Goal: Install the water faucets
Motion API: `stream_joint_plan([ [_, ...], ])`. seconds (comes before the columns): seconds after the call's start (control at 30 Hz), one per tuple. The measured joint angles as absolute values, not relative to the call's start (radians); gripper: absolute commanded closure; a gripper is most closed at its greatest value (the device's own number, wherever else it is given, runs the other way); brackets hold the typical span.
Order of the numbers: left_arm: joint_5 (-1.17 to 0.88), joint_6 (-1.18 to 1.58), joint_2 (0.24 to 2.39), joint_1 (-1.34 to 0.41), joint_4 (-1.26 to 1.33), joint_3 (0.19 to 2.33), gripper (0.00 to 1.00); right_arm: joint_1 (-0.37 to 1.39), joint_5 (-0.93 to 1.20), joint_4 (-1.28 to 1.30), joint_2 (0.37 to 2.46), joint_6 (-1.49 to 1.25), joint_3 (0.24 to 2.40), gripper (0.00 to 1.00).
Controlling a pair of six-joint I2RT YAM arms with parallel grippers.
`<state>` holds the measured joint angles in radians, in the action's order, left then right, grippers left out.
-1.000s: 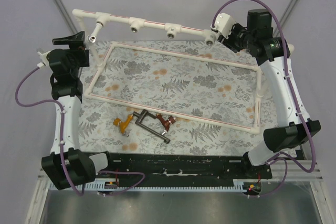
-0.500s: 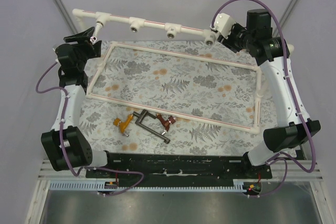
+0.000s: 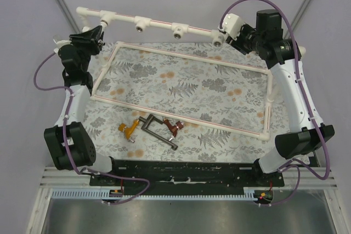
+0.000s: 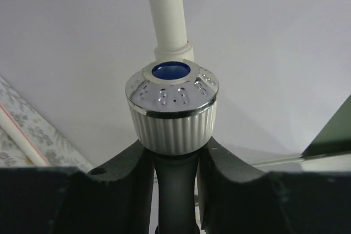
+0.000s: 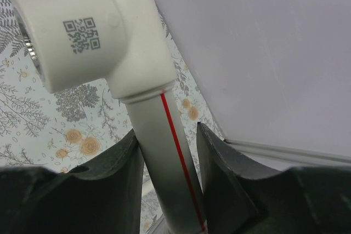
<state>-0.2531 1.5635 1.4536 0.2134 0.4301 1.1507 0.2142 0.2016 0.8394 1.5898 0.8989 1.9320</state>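
"Faucets first: where were they?"

"Three lay loose on the floral cloth (image 3: 230, 108) at about seven o'clock, outside the white pipe frame (image 3: 192, 56). The orange-yellow faucet (image 3: 127, 130) was there with the dark grey faucet (image 3: 149, 124) just beside it. The red-brown faucet (image 3: 174, 128) was next along, close to the frame's near bar. The white faucet (image 4: 173, 108) was up at ten o'clock, at the leftmost socket of the pipe rail (image 3: 160, 24). How far it was threaded in, I couldn't tell."

"And the arms?"

"The left gripper (image 4: 175, 146) had its fingers pressed in on the white faucet, just under the ribbed knob with the chrome ring and blue cap. The right gripper (image 5: 165, 132) was at one o'clock. Its fingers were closed on either side of the rail's red-striped pipe, right beside the coded tee socket (image 5: 82, 36)."

"Anything in the way?"

"The frame's near bar ran between the loose faucets and the rail. Along the rail between the two grippers sat the middle tee sockets (image 3: 142, 26), their metal-ringed mouths turned toward the cloth."
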Motion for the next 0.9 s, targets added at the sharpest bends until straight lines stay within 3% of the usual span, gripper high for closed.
stream_joint_plan([
  [0.1,-0.282,1.332,1.456,0.216,0.45,1.159,0.87,0.214,0.2,0.837,1.59,0.899,1.931,1.0],
  [0.37,-0.319,0.316,1.388,0.182,0.306,1.216,0.92,0.214,0.202,0.84,1.589,0.899,1.93,1.0],
  [0.5,-0.35,-0.039,1.361,0.172,0.266,1.211,0.89,0.217,0.203,0.845,1.588,0.9,1.93,1.0],
  [0.57,-0.369,-0.152,1.361,0.171,0.257,1.211,0.8,0.217,0.203,0.845,1.588,0.9,1.93,1.0],
  [0.63,-0.379,-0.217,1.36,0.171,0.254,1.211,0.6,0.217,0.204,0.845,1.588,0.9,1.93,1.0],
  [0.73,-0.385,-0.262,1.356,0.171,0.248,1.211,0.38,0.218,0.203,0.844,1.588,0.9,1.93,1.0],
  [0.8,-0.379,-0.26,1.339,0.171,0.241,1.21,0.28,0.218,0.203,0.842,1.588,0.9,1.93,1.0],
  [0.9,-0.351,-0.225,1.298,0.171,0.242,1.21,0.21,0.218,0.203,0.842,1.588,0.9,1.93,1.0],
])
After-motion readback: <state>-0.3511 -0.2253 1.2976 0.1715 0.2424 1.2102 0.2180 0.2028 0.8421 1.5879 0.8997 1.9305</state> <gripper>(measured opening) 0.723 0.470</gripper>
